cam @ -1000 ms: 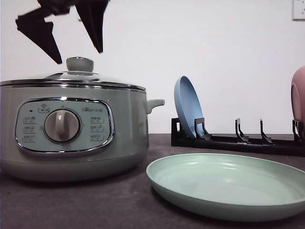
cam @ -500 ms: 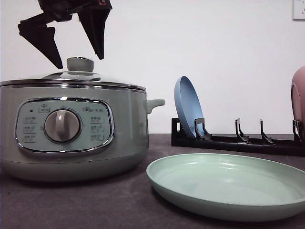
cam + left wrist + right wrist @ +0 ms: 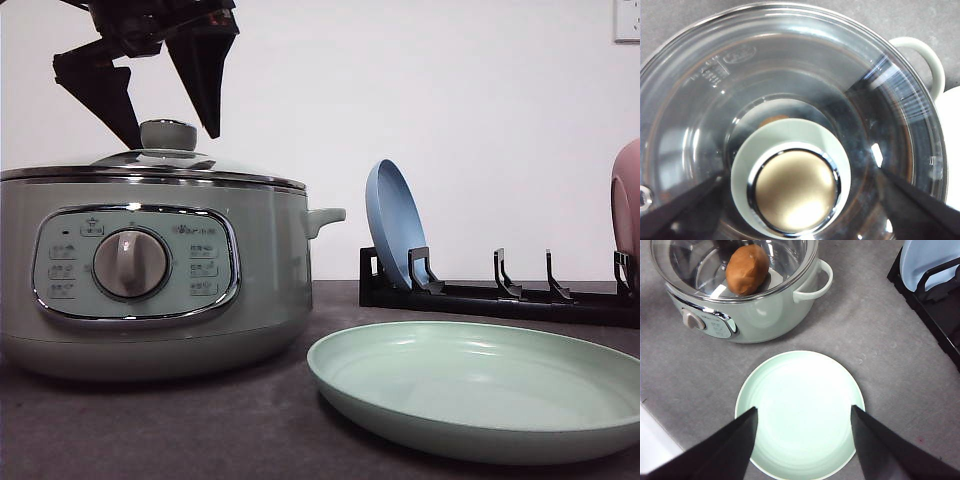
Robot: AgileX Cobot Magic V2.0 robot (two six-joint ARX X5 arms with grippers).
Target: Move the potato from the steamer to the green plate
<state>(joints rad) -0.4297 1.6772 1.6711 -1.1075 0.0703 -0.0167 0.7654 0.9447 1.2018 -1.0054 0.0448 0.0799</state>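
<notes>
The pale green steamer (image 3: pixel 150 280) stands at the left with its glass lid (image 3: pixel 190 160) on. Through the lid the orange-brown potato (image 3: pixel 746 269) lies inside the steamer (image 3: pixel 760 310). My left gripper (image 3: pixel 172 137) is open, one finger on each side of the lid knob (image 3: pixel 167 134), not closed on it. From the left wrist the knob (image 3: pixel 792 192) sits between the open fingers (image 3: pixel 675 210). The green plate (image 3: pixel 480 385) lies bare to the steamer's right. My right gripper (image 3: pixel 804 409) hovers open above the green plate (image 3: pixel 800 385).
A black dish rack (image 3: pixel 500 295) stands behind the plate, with a blue plate (image 3: pixel 395 235) upright in it and a pink dish (image 3: pixel 627 200) at its right end. The steamer's side handle (image 3: pixel 325 217) points toward the rack.
My left gripper has come down and slightly to the right, so its open fingers now flank the lid knob. Steamer, lid and plate have not moved.
</notes>
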